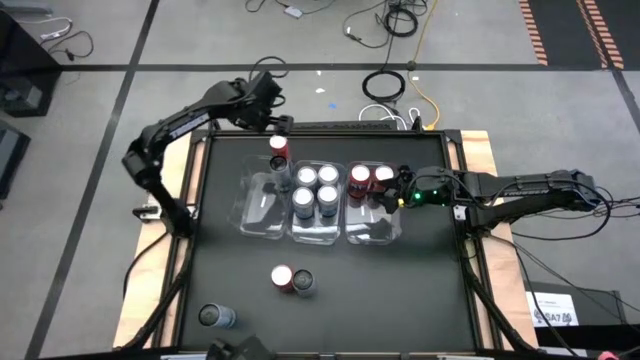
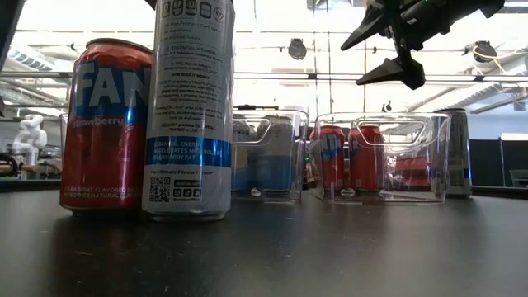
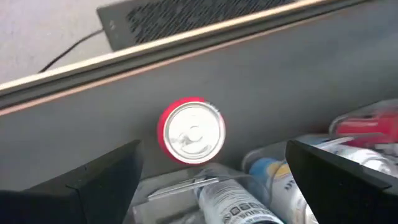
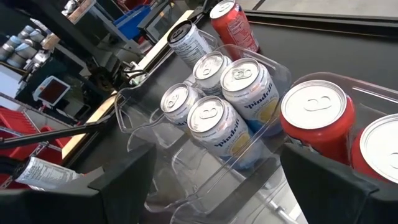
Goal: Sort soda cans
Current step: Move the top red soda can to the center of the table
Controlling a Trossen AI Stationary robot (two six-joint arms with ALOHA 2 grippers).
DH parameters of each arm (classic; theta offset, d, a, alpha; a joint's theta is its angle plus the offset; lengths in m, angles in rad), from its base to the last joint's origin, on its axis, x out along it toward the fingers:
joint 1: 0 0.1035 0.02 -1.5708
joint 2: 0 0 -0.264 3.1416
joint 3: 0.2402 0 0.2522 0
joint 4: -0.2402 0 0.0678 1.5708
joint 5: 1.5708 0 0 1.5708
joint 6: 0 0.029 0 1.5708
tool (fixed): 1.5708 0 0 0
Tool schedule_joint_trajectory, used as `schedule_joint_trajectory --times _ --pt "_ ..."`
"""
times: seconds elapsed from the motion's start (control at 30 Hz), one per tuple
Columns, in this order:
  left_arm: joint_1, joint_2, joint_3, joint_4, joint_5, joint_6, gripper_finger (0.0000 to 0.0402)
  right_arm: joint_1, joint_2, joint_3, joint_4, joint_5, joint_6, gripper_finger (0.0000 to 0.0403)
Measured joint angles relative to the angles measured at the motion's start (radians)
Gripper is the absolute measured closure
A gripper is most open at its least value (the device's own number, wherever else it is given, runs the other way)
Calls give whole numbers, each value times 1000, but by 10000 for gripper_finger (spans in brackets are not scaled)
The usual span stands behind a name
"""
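Soda cans (image 4: pixel 227 118): "Spindrift", "Strawberry".

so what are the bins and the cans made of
Bins: clear plastic by the look, glossy; the cans show through the walls and the edges catch highlights.
Cans: probably aluminium, with bare, shiny silver tops with pull tabs and printed, coloured sides.

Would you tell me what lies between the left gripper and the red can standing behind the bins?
Nothing: in the left wrist view, the red can is in plain sight beyond the open left gripper, with a clear bin and a pale can close beside it.
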Motion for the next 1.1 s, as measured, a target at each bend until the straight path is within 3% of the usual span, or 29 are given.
schedule_joint_trajectory --times 0.4,0.73,1.1 --pt "-1 128 35 -37 68 24 2 0 0 0 0 0 1 67" --pt "-1 175 35 -70 0 19 2 0 0 0 0 0 1 67" --pt "-1 250 35 -65 -7 26 2 0 0 0 0 0 1 67"
